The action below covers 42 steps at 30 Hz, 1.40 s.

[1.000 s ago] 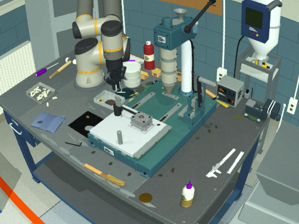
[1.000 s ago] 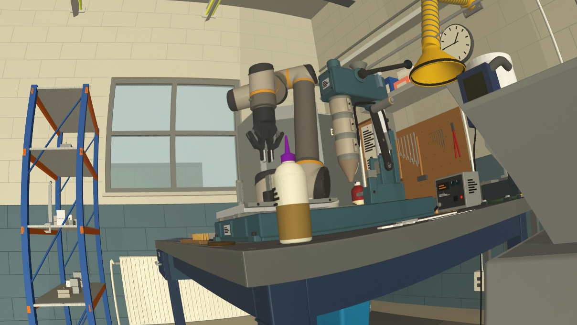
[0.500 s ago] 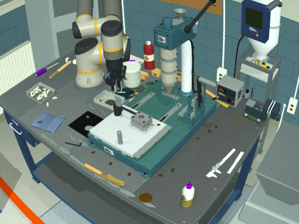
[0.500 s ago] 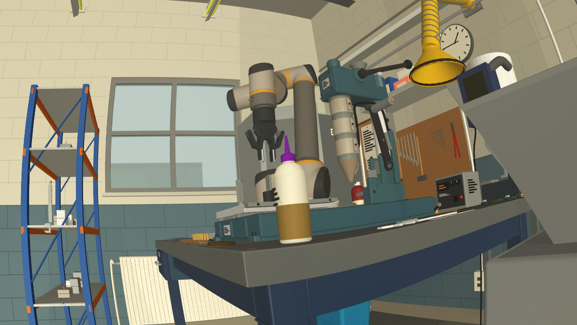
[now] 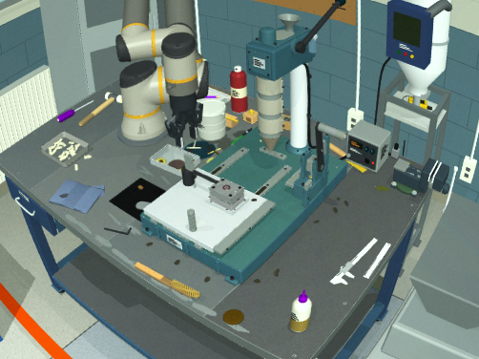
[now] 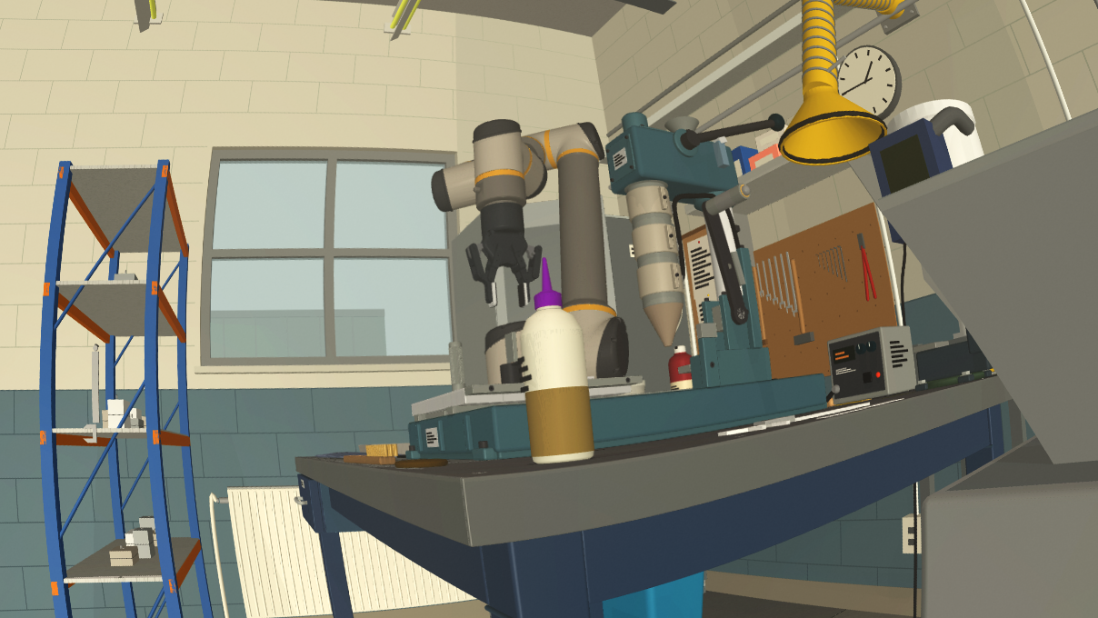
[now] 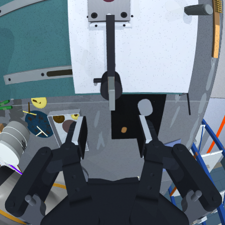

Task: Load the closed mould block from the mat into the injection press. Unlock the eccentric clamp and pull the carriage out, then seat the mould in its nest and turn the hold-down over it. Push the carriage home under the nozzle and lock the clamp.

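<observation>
The grey mould block [image 5: 226, 193] sits on the white carriage plate [image 5: 208, 212], which is drawn out toward the bench's front. The dark hold-down arm [image 5: 204, 176] reaches from its post [image 5: 187, 175] over the block's top [image 7: 108, 10]. My gripper [image 5: 182, 128] hangs above and behind the post, over the bench beside the black mat [image 5: 137, 198]. It is open and holds nothing [image 7: 112, 135]. A grey pull knob [image 5: 192, 220] stands on the plate's front. The clamp lever [image 5: 322, 149] stands upright at the press's right side. The nozzle [image 5: 270, 142] points down behind the carriage.
The teal press base [image 5: 267, 215] fills the bench's middle. A small tray [image 5: 170, 161] and a white tub [image 5: 211, 118] lie near my gripper. A glue bottle [image 5: 300, 312], a brush [image 5: 167, 280] and calipers [image 5: 360, 263] lie toward the front edge.
</observation>
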{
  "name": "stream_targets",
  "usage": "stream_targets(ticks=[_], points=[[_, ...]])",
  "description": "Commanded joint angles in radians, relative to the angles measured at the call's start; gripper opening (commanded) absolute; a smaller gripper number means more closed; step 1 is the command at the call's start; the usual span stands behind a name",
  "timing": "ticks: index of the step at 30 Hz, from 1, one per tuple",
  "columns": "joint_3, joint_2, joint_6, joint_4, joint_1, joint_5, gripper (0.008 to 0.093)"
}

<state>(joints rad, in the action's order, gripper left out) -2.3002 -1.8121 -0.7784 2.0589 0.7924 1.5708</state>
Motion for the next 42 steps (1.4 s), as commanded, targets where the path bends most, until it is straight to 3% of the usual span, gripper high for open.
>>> stream_targets(ticks=[1,6,11,26,30,37,42], points=[[0.001,0.0,0.0,0.0,0.0,0.0,0.058],[0.006,-0.004,0.0,-0.008,0.0,0.0,0.058],[0.059,-0.04,0.0,-0.095,0.0,0.0,0.058],[0.061,-0.034,0.0,-0.094,0.0,0.0,0.058],[0.115,0.04,0.002,-0.074,0.003,0.0,0.058],[0.31,0.259,0.007,-0.051,0.008,0.0,0.058],[0.363,0.308,0.008,-0.054,0.008,0.0,0.058]])
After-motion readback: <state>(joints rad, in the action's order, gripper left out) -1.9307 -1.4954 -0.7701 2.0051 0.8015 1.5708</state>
